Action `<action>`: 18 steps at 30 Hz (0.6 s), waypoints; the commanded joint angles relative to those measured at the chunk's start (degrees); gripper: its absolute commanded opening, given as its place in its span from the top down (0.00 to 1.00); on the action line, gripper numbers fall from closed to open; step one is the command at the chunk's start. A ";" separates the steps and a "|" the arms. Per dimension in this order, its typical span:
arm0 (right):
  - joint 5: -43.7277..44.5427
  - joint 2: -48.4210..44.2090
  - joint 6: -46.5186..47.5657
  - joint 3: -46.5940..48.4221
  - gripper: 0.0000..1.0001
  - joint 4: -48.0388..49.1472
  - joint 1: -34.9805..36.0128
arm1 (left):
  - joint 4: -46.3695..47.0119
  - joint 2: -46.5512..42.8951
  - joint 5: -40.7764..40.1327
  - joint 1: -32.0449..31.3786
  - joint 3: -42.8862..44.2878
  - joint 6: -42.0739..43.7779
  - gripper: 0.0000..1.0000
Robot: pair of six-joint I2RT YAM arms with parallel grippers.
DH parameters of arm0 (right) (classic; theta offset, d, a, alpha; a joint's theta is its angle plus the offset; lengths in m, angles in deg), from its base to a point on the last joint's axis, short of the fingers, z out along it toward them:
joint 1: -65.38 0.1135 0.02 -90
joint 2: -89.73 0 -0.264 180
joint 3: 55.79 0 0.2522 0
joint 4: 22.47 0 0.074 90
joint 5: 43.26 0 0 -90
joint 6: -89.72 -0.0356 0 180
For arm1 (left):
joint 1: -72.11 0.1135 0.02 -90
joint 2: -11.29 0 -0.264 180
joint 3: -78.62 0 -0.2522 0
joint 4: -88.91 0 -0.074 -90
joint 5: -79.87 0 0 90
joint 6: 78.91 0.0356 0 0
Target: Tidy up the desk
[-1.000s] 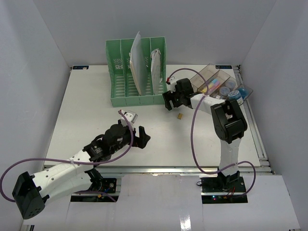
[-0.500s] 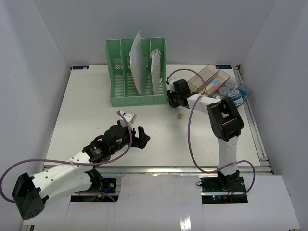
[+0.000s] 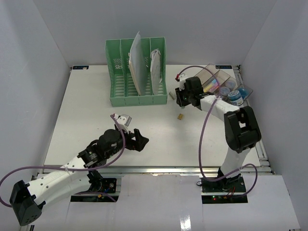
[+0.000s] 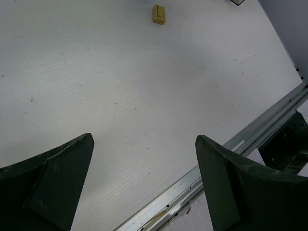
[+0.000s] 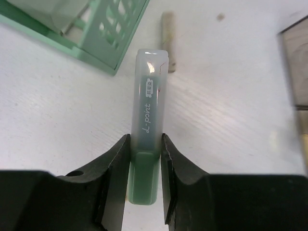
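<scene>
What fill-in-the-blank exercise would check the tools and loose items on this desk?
1. The right tool is shut on a marker with a ___ body.
2. The left tool hangs ___ over the desk, holding nothing.
3. The small ___ block lies on the desk, apart from both tools.
Missing words: green; open; yellow.
</scene>
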 commanded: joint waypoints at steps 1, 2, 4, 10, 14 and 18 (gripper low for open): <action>-2.79 -11.92 2.20 -0.58 0.92 2.04 -3.45 | 1.00 -2.60 1.22 0.17 -1.70 -1.85 0.02; -2.66 -13.04 1.67 -0.58 0.92 2.38 -4.44 | 1.17 -2.83 1.32 0.17 -1.91 -2.03 0.02; -1.69 -14.50 -0.61 -0.64 0.92 3.67 -7.08 | 1.54 -2.97 1.73 0.17 -2.25 -2.44 0.02; 1.07 -12.78 -14.03 -2.88 0.92 12.07 -16.17 | 2.35 -2.98 2.54 0.22 -3.05 -3.29 0.02; 0.18 -9.87 -23.57 -4.20 0.92 19.69 -21.38 | 2.33 -3.50 2.35 0.26 -3.90 -3.63 0.02; 0.66 -4.46 -25.17 -1.22 0.92 24.20 -22.86 | 2.20 -3.49 2.01 0.23 -4.56 -3.90 0.02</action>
